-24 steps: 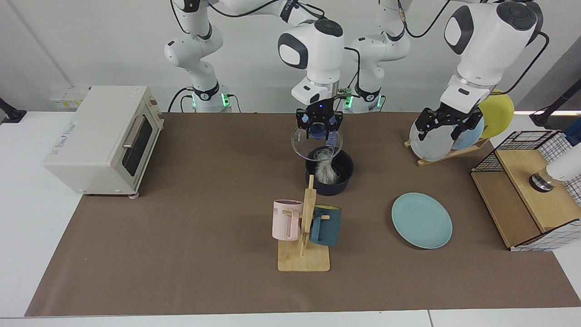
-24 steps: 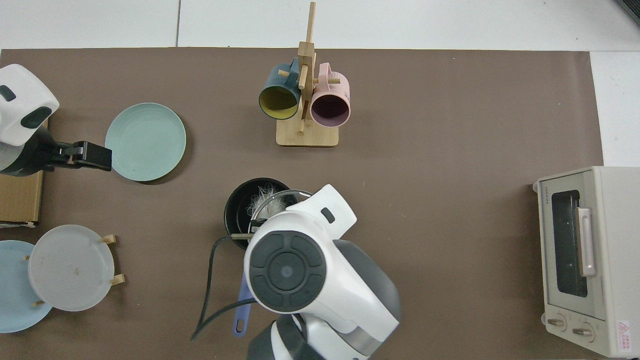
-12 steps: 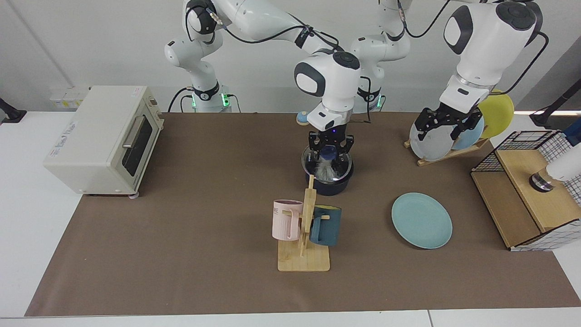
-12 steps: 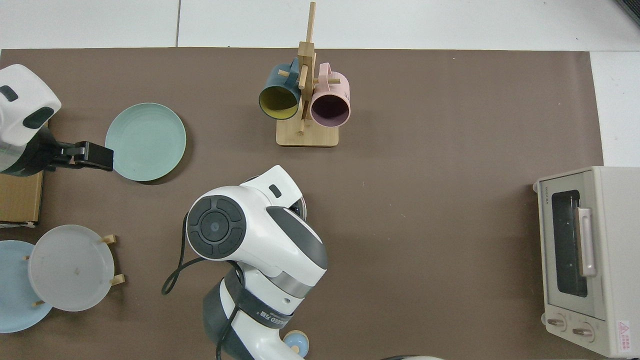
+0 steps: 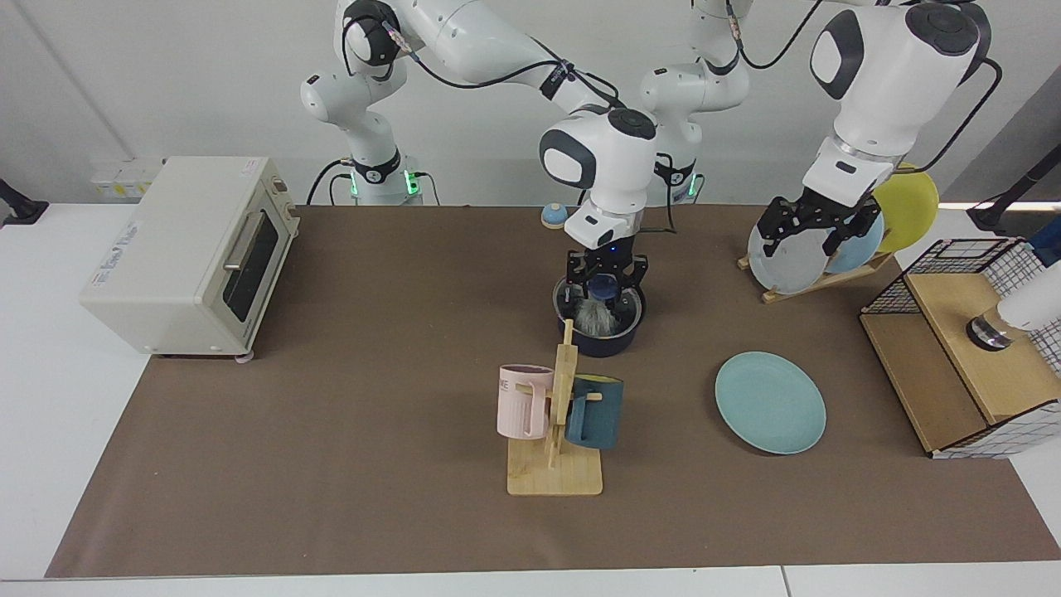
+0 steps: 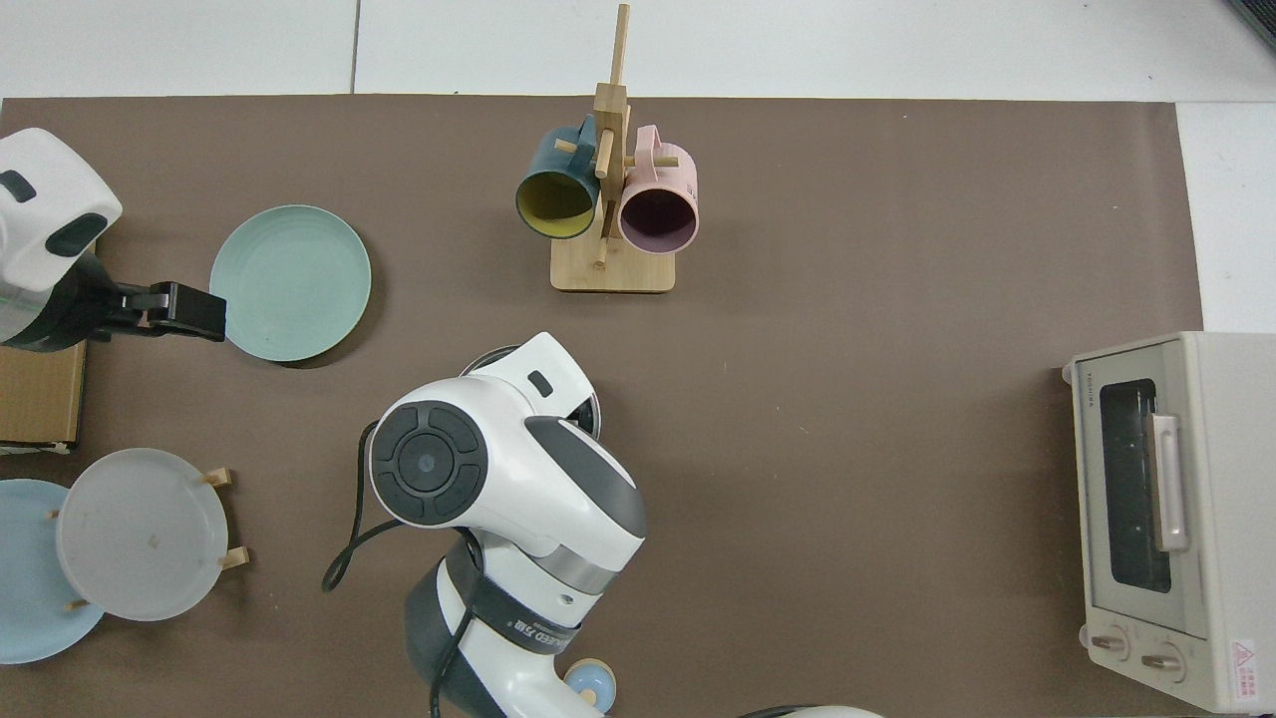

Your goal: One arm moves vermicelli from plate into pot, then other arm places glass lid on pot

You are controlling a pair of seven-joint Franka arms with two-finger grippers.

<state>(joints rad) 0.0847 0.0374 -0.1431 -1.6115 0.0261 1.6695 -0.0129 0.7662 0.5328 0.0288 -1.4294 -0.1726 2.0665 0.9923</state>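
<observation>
Step in hand: we judge this to be the second step, setting the glass lid (image 5: 598,300) on the pot (image 5: 602,328), and it looks close to done.
Noodles: the vermicelli (image 5: 593,315) sits inside the pot as a white tangle seen through the lid; the plate (image 5: 770,402) lies bare on the surface, in front of the pot and off toward the left arm's side.
Right end effector (image 5: 604,280): directly above the pot, fingers closed on the lid's blue knob.
Left end effector (image 5: 816,225): it waits well away from the pot, up by the plate rack (image 5: 816,282); its fingers stand spread with nothing between them.
Lid seat: the lid lies about level on the pot's rim; we cannot tell whether it is fully down all round.
Pointing and long axis: the lid faces knob-up. From above, the right arm (image 6: 498,469) covers most of the pot, so we cannot see the handle or say which way the pot's long axis runs.
Next move: in our judgement, release the knob and lift straight up, so the lid is not dragged off the rim.
</observation>
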